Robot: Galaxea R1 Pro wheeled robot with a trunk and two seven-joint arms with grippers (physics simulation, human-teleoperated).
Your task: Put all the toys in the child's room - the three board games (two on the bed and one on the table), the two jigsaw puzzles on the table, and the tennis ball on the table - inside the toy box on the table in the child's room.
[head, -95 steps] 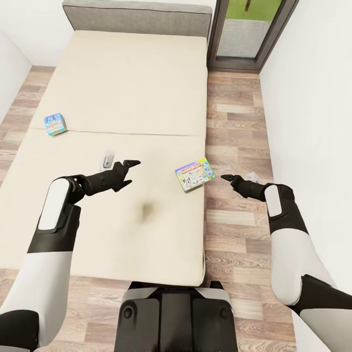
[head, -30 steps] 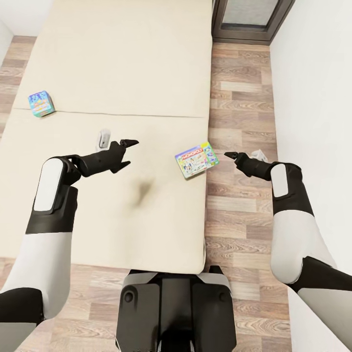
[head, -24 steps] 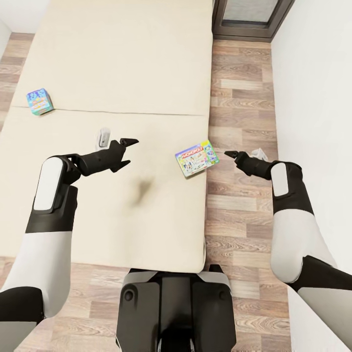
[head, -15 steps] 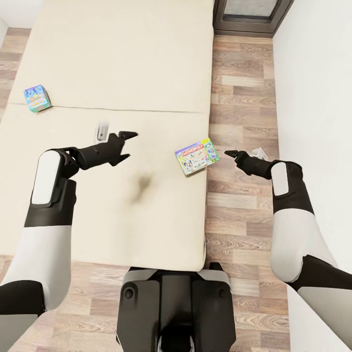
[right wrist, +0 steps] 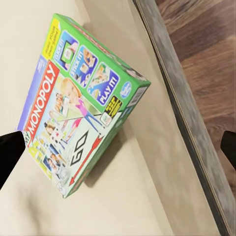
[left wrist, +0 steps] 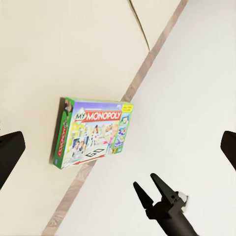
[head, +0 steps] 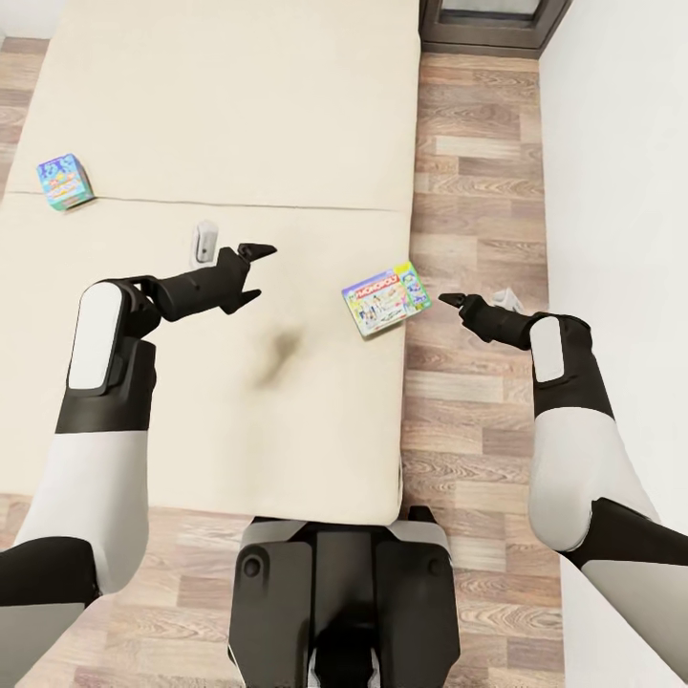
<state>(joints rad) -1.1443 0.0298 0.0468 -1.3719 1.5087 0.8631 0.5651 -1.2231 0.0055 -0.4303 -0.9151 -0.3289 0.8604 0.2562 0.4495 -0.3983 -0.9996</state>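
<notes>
**Op:** Camera has tilted down since the last look: the headboard is out of frame, and the bed (head: 220, 115) and both boxes sit higher. My left arm has also crept up and forward. Bed fills the upper left and centre of the head view.

**Eng:** Where's the target?

**Op:** Monopoly box (head: 385, 299) is lying flat at the bed's right edge, centre-right of frame. Its long axis is skewed to that edge. The blue game box (head: 64, 182) is far off at upper left.

**Eng:** Which arm?

**Op:** Right gripper (head: 451, 300) is just beside the box on its right, over the floor, pointing at it. Left gripper (head: 256, 251) is well apart on the box's left. I judge right is nearer.

**Eng:** Fingers?

**Op:** Left fingers spread, empty. Right looks spread in its wrist view, nothing held.
</notes>
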